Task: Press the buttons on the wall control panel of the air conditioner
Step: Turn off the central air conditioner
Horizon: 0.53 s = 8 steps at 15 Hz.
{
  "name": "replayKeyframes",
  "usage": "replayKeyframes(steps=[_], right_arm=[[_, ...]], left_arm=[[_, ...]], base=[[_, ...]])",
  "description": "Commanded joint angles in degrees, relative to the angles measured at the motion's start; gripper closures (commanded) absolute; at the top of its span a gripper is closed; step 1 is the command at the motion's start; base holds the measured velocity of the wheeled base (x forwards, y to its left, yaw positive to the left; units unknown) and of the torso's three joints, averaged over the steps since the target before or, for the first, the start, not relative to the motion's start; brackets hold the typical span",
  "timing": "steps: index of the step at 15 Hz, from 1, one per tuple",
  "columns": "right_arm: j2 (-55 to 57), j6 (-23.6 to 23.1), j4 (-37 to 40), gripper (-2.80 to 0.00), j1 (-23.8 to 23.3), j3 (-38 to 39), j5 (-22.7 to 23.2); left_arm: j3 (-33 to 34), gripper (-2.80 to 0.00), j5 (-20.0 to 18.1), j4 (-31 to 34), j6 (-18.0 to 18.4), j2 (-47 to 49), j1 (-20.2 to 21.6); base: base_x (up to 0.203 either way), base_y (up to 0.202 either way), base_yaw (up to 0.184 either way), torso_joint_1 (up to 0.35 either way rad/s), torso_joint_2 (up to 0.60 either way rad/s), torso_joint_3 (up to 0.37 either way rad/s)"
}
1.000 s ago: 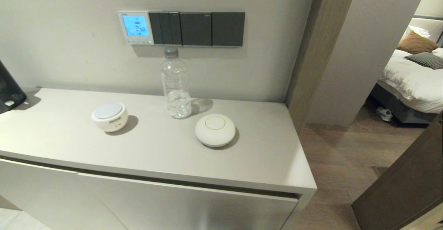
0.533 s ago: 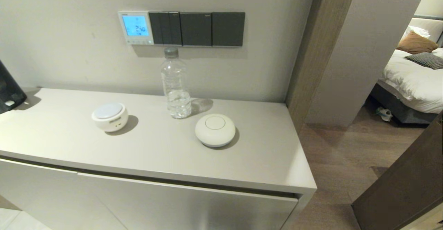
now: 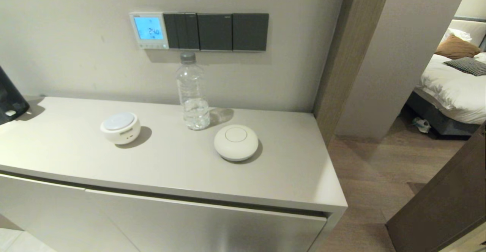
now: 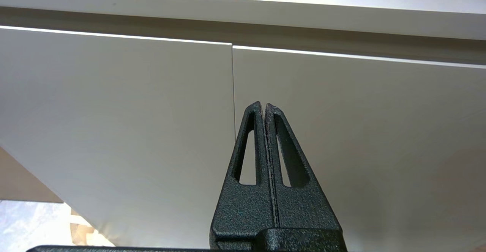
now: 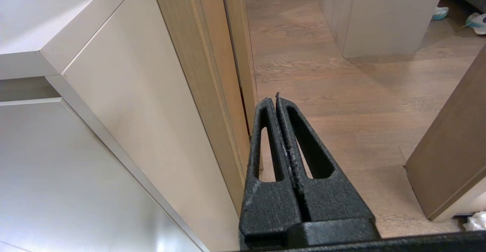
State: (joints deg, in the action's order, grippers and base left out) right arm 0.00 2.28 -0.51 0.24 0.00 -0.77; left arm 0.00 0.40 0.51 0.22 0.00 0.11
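Air conditioner's wall control panel [image 3: 149,30] on wall at 11 o'clock in head view, screen lit, touching dark switch plates [image 3: 215,32] on its side. Buttons [image 3: 153,46] along bottom edge, tiny.

Left gripper [image 4: 264,106] low before cabinet doors [image 4: 114,104], jaws pressed together, holding nothing. Right gripper [image 5: 274,99] low beside cabinet corner, same.

Risks:
- closed tip slips onto switch plate or screen;
- rising arm catches countertop [image 3: 171,164] front edge;
- forearm tips water bottle [image 3: 192,92], standing at 6 o'clock under the plates, close to the panel.

Open room: bare wall at 9 o'clock from panel.

We hold the left gripper [image 4: 264,106] and the right gripper [image 5: 274,99] low and out of the head view, each with its two black fingers pressed together, gripping nothing.
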Motion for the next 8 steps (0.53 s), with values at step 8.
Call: replayKeyframes(steps=[8], right_arm=[[0.0, 0.0, 0.0, 0.00, 0.0, 0.2, 0.0]], left_arm=[[0.0, 0.00, -0.1, -0.1, -0.4, 0.1, 0.0]], base=[[0.000, 0.000, 0.000, 0.000, 0.00, 0.000]])
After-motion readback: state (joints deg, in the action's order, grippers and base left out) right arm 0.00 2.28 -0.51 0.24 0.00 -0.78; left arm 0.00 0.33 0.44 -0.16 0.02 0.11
